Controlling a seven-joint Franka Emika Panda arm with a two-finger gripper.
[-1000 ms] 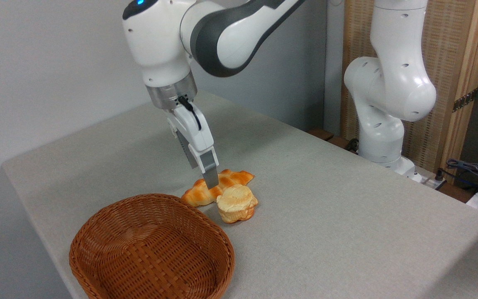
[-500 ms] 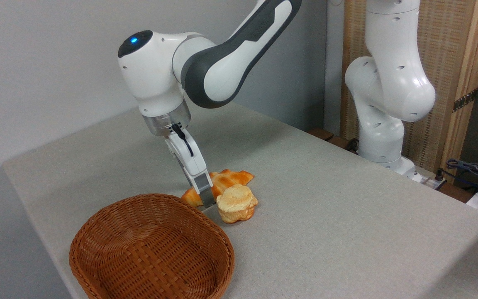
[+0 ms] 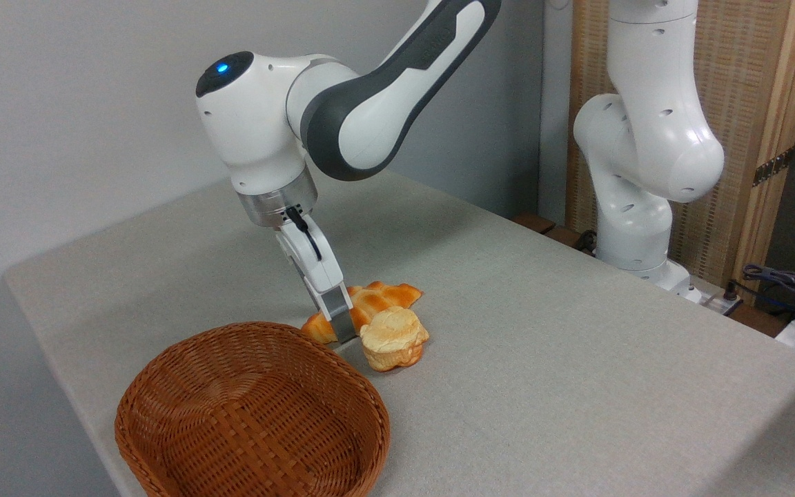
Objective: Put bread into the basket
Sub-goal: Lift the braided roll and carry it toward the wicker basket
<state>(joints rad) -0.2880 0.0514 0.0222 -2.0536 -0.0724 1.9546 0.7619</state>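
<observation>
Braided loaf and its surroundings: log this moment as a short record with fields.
braided loaf: lying on the table, outside the basket
gripper: lowered at the loaf's left part; one finger visible in front of it; closure cannot be told
small round bun: on the table, in front of the loaf, up against it
wicker basket: empty, front left of both breads
task state: loaf not yet lifted

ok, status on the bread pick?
Gripper down at the braided loaf, jaws state unclear. Loaf on the table, not lifted. Basket empty. Round bun tight against loaf, may get nudged.
</observation>
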